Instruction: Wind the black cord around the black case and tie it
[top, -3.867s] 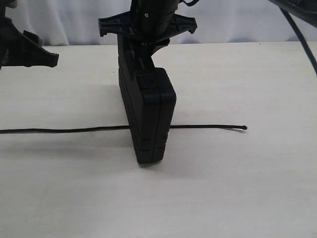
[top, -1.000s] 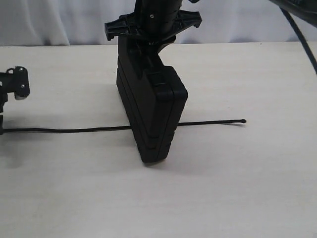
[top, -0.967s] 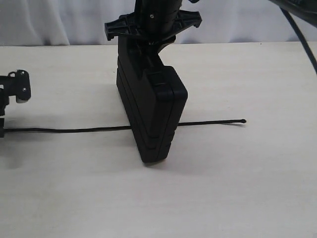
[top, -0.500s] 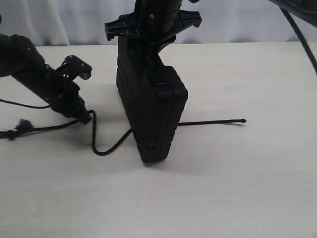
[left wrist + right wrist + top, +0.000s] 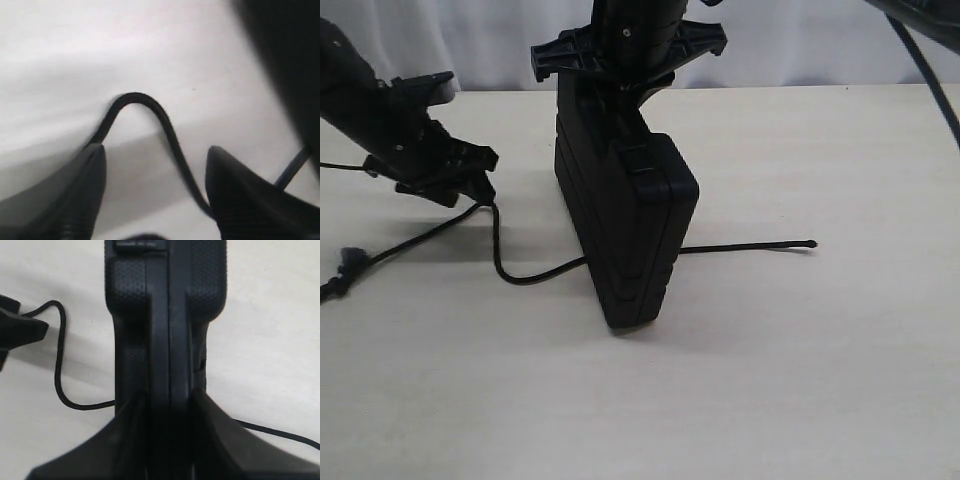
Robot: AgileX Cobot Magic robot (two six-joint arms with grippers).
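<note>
Case and cord as the exterior view shows them: the black case (image 5: 625,230) stands on a narrow edge at the centre of the table (image 5: 800,380), clamped from above by the right end effector (image 5: 613,100) at the top middle of the frame. The black cord (image 5: 535,275) runs from its knotted end at the left edge up to the left end effector (image 5: 478,190) in the upper left, curves down to the case's base, and shows again on the right. In the left wrist view the fingers (image 5: 75,200) stand apart, with the cord looping loosely between them. In the right wrist view both fingers (image 5: 127,440) grip the case's narrow central ridge.
</note>
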